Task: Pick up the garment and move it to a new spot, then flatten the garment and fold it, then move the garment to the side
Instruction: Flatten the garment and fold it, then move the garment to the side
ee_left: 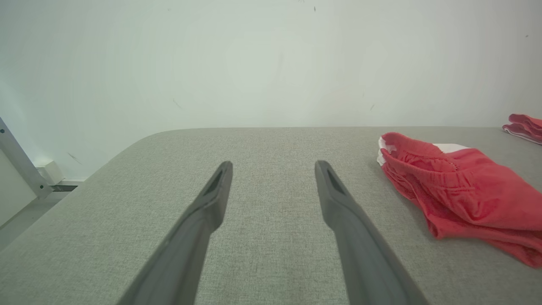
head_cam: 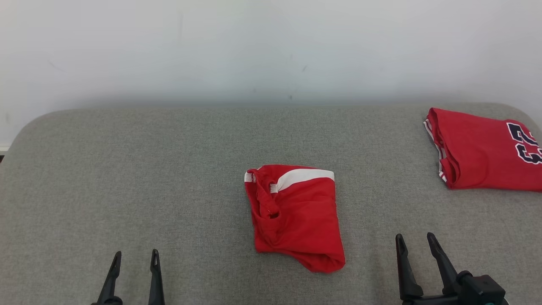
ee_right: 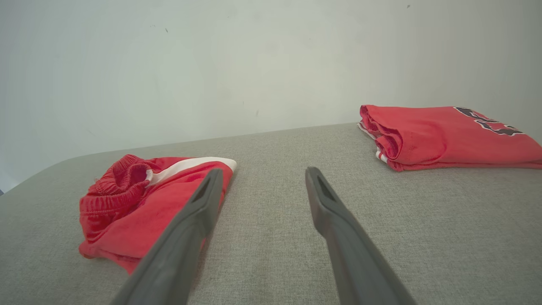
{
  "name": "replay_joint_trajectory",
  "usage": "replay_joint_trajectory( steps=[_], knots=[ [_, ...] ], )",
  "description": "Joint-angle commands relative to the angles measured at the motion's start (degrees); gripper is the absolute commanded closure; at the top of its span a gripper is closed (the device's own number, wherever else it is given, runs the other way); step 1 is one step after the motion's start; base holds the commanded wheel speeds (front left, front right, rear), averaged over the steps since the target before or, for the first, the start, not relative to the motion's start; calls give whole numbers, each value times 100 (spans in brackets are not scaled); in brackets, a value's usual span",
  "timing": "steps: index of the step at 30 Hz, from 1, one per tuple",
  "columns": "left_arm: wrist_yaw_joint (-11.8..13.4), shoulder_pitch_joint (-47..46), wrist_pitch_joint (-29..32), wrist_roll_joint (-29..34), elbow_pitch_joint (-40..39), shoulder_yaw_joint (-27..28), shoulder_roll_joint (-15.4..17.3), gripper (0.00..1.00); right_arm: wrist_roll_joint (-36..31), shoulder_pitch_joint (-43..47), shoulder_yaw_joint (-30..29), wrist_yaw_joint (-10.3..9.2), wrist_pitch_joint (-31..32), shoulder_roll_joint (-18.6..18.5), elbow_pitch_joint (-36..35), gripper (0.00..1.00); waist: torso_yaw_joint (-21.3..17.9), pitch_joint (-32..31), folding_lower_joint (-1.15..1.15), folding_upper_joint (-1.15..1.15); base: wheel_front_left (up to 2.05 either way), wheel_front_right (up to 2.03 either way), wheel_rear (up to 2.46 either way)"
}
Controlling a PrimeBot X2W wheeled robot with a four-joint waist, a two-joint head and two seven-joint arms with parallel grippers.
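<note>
- In the middle of the grey table (head_cam: 127, 169), the red shorts (head_cam: 294, 216) are lying in a rumpled, loosely folded heap, with a white band running across their far edge.
- Left of the shorts and nearer the robot, the left gripper (head_cam: 136, 252) is pointing forward with its fingers spread wide, holding nothing.
- Right of the shorts, the right gripper (head_cam: 415, 235) is likewise standing wide and empty, apart from the cloth.
- Far right of the shorts, a red jersey (head_cam: 478, 148) is lying folded flat, part of a dark, white-edged number showing.
- From above, the head view is giving the shorts' outline: roughly rectangular, with one near corner sagging into a rounded lobe.
- From low down, the left wrist view is bringing out their gathered elastic waistband and crinkled knit, and a slanted metal strut (ee_left: 21, 163) far left of the shorts, off the table's end.
- The right wrist view is showing the jersey's stacked layers and striped trim side-on.
- The table covering is looking like coarse woven fabric with rounded corners; the wall (head_cam: 254, 42) beyond the shorts is showing pale and smooth, with small marks.
</note>
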Motion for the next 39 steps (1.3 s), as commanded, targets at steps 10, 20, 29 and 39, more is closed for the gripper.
replay_joint_trajectory(
  steps=[10, 20, 29, 39],
  knots=[
    [-16, 75, -11, 16, 54, 10, -6, 0, 13, 82, -15, -17, -3, 16, 58, 0, 15, -26, 0, 0, 0, 0, 0],
    [-8, 95, -11, 12, 86, 23, -6, 0, -4, 66, 9, -17, -3, 16, 82, 0, 40, -44, 0, 0, 0, 0, 0],
    [14, 60, -11, 7, 114, -15, -6, 0, -30, 35, -5, -17, -3, 16, 95, 0, 81, -70, 0, 0, 0, 0, 0],
    [14, 10, -11, -34, 131, -75, -6, 0, -188, -421, 178, -17, -3, 16, 363, 0, 239, -30, 0, 0, 0, 0, 0]
  ],
)
